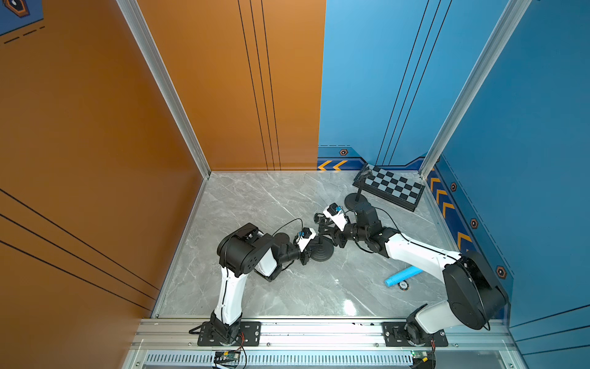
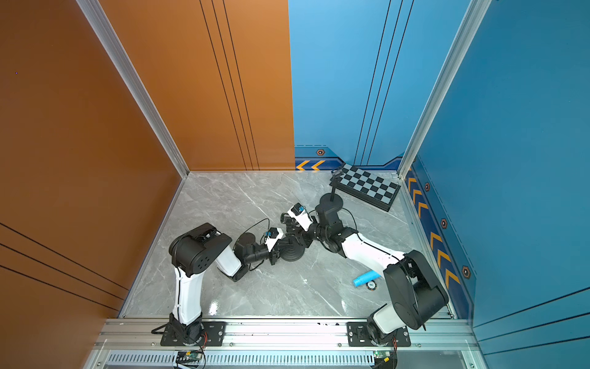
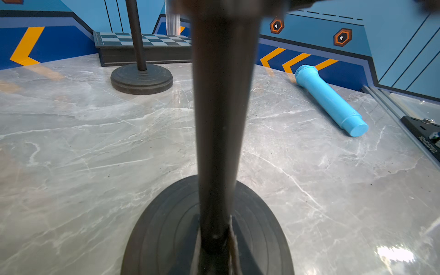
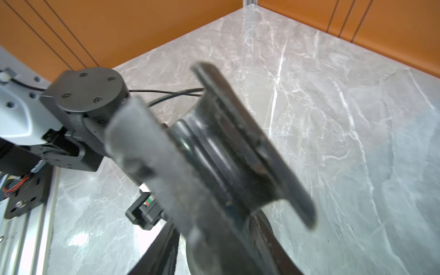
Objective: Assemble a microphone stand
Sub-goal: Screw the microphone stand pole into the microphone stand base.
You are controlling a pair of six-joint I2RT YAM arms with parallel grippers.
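Left jaws clamp the pole (image 3: 221,107) above its base (image 3: 166,226) on the tabletop (image 3: 83,154); we cannot tell whether the right jaws, blurred beside the clip (image 4: 238,147), grip it.

Black stand in mid surface (image 1: 255,207): round ridged base (image 1: 322,253) flat, pole (image 3: 221,107) upright in it, black clip (image 1: 319,219) at its top. Second black stand (image 1: 355,202) upright, far right. Blue microphone (image 1: 403,276) on its side, near right.
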